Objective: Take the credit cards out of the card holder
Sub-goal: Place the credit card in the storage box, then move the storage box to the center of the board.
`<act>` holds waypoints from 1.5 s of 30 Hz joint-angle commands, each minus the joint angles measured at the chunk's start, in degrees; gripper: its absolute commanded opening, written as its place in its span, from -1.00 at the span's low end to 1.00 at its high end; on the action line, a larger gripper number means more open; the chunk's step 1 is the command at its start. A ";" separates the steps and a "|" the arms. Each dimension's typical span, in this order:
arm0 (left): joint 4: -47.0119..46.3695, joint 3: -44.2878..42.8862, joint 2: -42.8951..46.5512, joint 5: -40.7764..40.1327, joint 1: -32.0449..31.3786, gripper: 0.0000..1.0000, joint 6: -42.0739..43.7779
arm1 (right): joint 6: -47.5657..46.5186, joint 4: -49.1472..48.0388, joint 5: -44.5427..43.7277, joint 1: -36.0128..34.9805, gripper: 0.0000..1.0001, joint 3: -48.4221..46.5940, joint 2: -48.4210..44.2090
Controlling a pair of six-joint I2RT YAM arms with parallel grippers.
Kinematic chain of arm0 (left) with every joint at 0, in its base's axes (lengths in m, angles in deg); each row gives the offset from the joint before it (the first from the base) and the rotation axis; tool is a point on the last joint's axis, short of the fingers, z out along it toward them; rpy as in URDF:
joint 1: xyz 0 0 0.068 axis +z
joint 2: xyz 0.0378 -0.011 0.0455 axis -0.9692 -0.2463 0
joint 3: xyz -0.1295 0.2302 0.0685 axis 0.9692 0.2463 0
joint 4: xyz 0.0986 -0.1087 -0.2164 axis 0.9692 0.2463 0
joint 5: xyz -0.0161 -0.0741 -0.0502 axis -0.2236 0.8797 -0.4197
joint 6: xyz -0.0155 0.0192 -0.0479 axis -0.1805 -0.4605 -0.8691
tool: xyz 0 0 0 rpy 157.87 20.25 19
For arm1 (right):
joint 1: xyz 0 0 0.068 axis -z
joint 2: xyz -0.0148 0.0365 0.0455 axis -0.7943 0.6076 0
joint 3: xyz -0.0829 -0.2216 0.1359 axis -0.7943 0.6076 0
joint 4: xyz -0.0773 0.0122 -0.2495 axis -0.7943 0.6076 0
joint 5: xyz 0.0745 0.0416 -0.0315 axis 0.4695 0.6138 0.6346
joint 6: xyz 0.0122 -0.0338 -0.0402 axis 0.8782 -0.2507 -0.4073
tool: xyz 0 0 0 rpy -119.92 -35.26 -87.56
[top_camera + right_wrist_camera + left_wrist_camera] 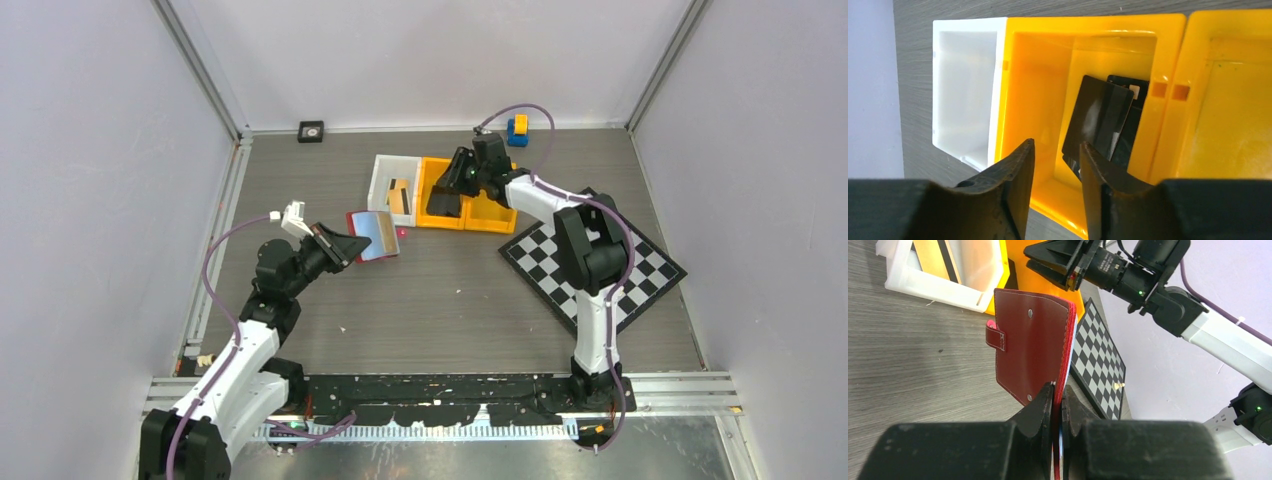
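While the chequered board (590,262) lies flat at the right, the yellow bin (1088,22) holds two dark cards (1100,120) leaning on its wall. The right gripper (1057,146) hovers above it, fingers spread around nothing. Beside it, the white bin (378,180) holds a tan card (399,192) with a black stripe. Just in front, the left gripper (1057,392) pinches one end of the red card holder (1030,352), its long axis pointing toward the bins.

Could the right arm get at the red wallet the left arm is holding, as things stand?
Likely yes. The left gripper pinches the card holder by one edge, the rest free; the right gripper hangs open over the yellow bin nearby, with only the low white bin roughly between.
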 commanded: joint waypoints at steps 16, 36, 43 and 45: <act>-2.13 -0.40 1.82 -0.36 0.32 -1.00 1.27 | -3.85 13.34 -25.24 -2.03 0.62 1.78 -8.42; -3.24 -0.52 -0.24 0.35 0.25 -1.00 1.09 | -8.25 -7.44 -34.49 -6.33 -0.80 12.55 -10.21; -3.42 -0.52 -0.65 0.59 0.25 -1.00 1.00 | -16.66 -27.59 -41.79 -11.28 -0.97 24.75 -19.10; -3.54 -0.46 -0.76 0.70 0.31 -1.00 0.92 | -17.57 -30.29 -42.35 -11.90 -0.98 26.39 -20.19</act>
